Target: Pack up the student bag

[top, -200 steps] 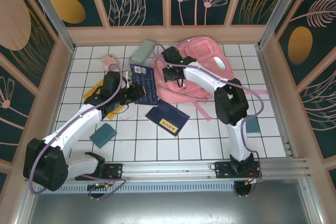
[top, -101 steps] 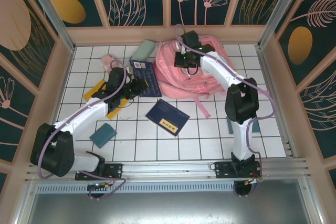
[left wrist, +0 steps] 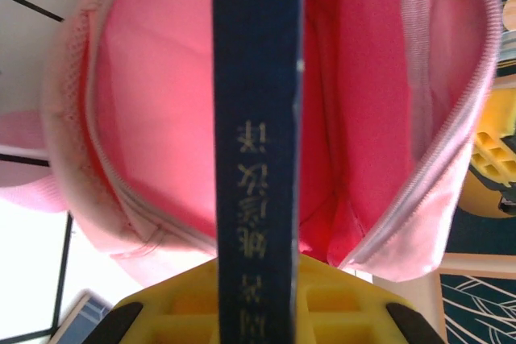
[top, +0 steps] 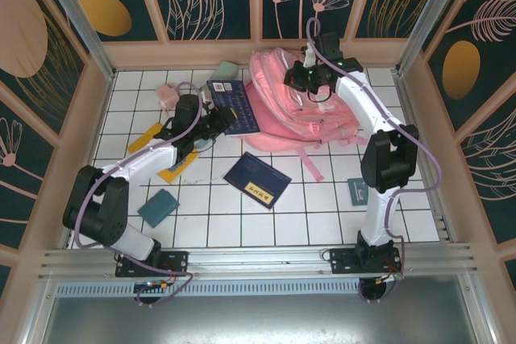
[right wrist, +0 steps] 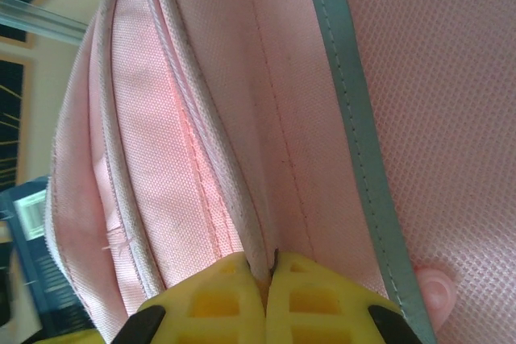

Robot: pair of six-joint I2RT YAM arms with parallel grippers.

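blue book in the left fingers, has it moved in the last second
Yes. The blue book has shifted toward the back wall, away from the flat navy notebook, reaching the student bag opening.

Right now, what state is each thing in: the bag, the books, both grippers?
student bag: main compartment unzipped, mouth gaping toward the held book.
held blue book: closed, clamped on edge, at the bag's mouth.
second blue book: closed, flat on the table.
left gripper: shut on the held blue book.
right gripper: shut on a fold of the bag's fabric.
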